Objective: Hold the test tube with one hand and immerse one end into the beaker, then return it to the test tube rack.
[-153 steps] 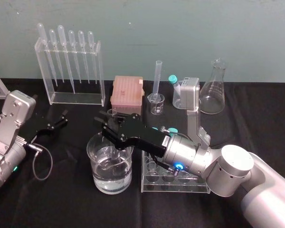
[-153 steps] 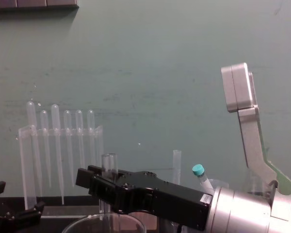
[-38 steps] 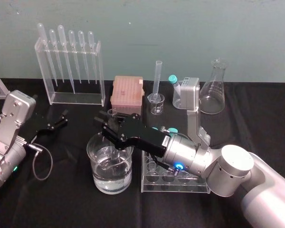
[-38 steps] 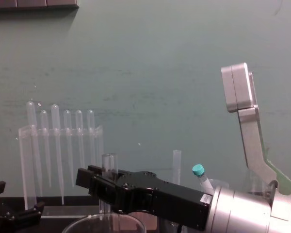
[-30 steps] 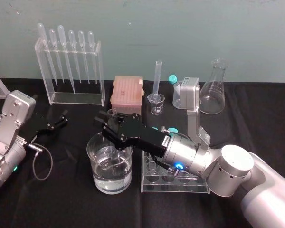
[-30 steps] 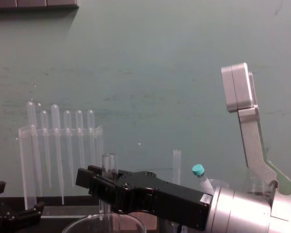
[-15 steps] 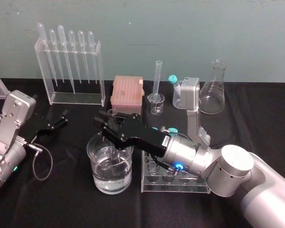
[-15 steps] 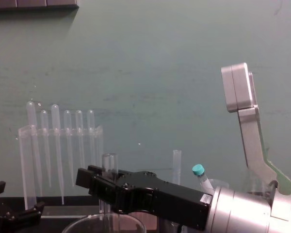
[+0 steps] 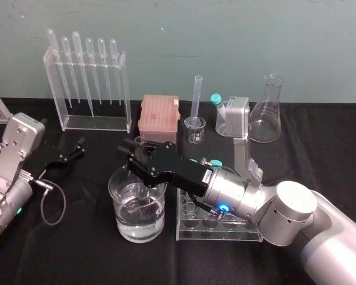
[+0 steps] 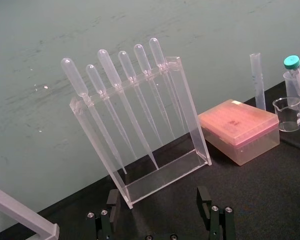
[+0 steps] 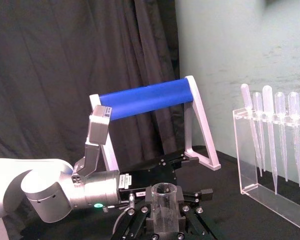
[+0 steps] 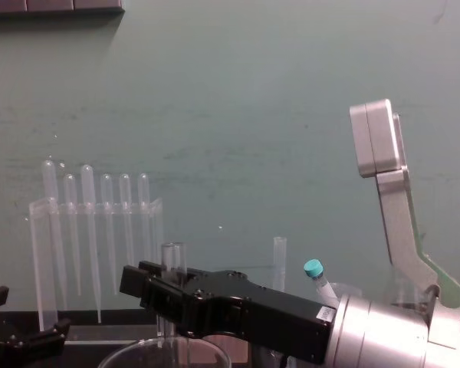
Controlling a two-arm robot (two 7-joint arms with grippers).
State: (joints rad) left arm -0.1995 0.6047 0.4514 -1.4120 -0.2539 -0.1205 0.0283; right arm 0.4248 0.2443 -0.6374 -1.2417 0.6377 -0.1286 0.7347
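Colours: table (image 9: 77,249) black; box (image 9: 159,116), frame centre, pink; tube cap (image 9: 215,98), right of centre, teal; beaker (image 9: 115,196) and test tube (image 11: 162,207) clear; wall (image 9: 225,35) plain teal-green.

Black-draped table (image 9: 320,136) in view: pipette stand (image 9: 95,123) at eleven o'clock, pink box (image 9: 159,116) at twelve, small beaker (image 9: 195,132) beside it, conical flask (image 9: 266,122) at two, beaker (image 9: 121,217) at six, test tube rack (image 9: 219,236) just beside, at five
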